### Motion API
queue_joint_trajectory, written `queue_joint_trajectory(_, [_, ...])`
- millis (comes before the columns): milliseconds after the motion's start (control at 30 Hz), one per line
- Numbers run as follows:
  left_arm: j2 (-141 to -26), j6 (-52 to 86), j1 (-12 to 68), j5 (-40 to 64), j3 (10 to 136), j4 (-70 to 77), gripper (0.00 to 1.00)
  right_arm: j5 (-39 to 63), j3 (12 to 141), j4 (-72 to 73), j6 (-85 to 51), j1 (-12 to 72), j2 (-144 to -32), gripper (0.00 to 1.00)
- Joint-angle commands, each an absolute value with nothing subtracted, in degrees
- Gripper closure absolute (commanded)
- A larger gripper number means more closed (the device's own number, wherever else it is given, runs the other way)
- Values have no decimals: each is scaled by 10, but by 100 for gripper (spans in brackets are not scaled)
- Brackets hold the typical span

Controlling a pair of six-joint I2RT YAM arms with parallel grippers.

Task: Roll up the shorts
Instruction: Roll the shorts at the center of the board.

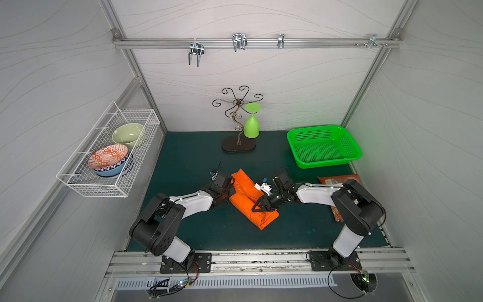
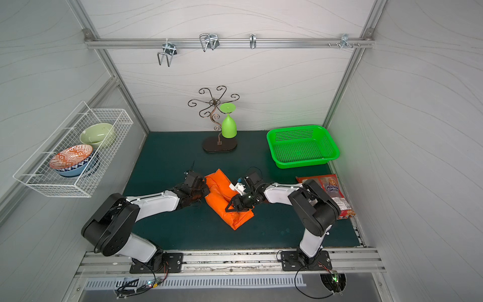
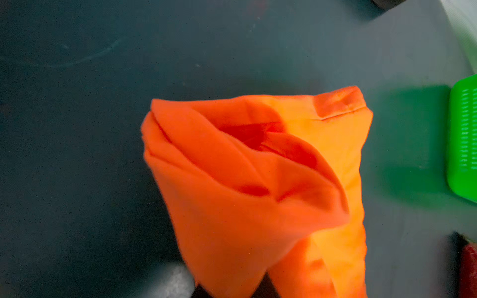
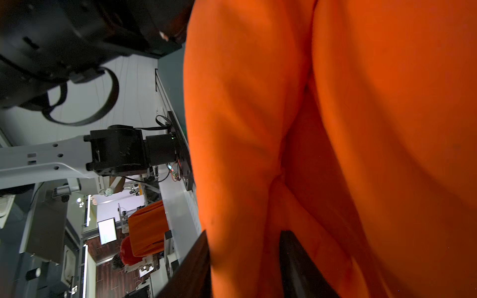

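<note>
Two arms: both reach in to one bundle in the middle of the dark teal table mat (image 1: pixel 209 230).
Shorts: the bright orange cloth shorts (image 1: pixel 245 193) lie on the mat as a thick, loosely rolled bundle. It lies slantwise in both top views, with one end toward the back wall and the other toward the front rail.
Left gripper: the left gripper (image 1: pixel 230 191) sits at the bundle's left edge near its far end. Its jaws are closed tight on a fold of the cloth, which rises from the dark fingers (image 3: pixel 201 292) in the left wrist view.
Right gripper: the right gripper (image 1: pixel 264 205) lies over the bundle's near half. Its jaws stand part-way apart with a thick fold between the fingers (image 4: pixel 299 271).
Behind: a bright green perforated plastic basket (image 1: pixel 326 163) stands at the back right, well apart from the shorts.
Right edge: a red printed snack packet (image 1: pixel 337 180) lies partly under the right arm.
</note>
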State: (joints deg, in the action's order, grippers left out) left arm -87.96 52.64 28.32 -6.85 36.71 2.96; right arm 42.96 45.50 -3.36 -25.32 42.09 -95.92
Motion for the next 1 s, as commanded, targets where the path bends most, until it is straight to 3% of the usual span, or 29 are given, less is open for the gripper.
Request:
queue_joint_trajectory(0, [-909, 519, 279, -87, 378, -21, 92, 332, 426, -179, -201, 430, -912, 56])
queue_joint_trajectory(167, [-903, 505, 287, -91, 395, -44, 92, 243, 409, -217, -193, 487, -875, 55])
queue_joint_trajectory(400, [-896, 486, 315, -117, 419, -91, 93, 143, 444, -240, -198, 531, -910, 55])
queue_joint_trajectory(467, [-898, 483, 316, -119, 421, -100, 98, 126, 453, -257, -196, 533, -907, 56])
queue_joint_trajectory(633, [-887, 473, 318, -125, 425, -114, 99, 63, 477, -335, -188, 535, -807, 55])
queue_joint_trajectory(800, [-863, 461, 326, -133, 426, -118, 99, -67, 539, -406, -163, 571, -696, 44])
queue_joint_trajectory(967, [-853, 452, 332, -135, 435, -127, 98, -130, 617, -406, -102, 642, -752, 38])
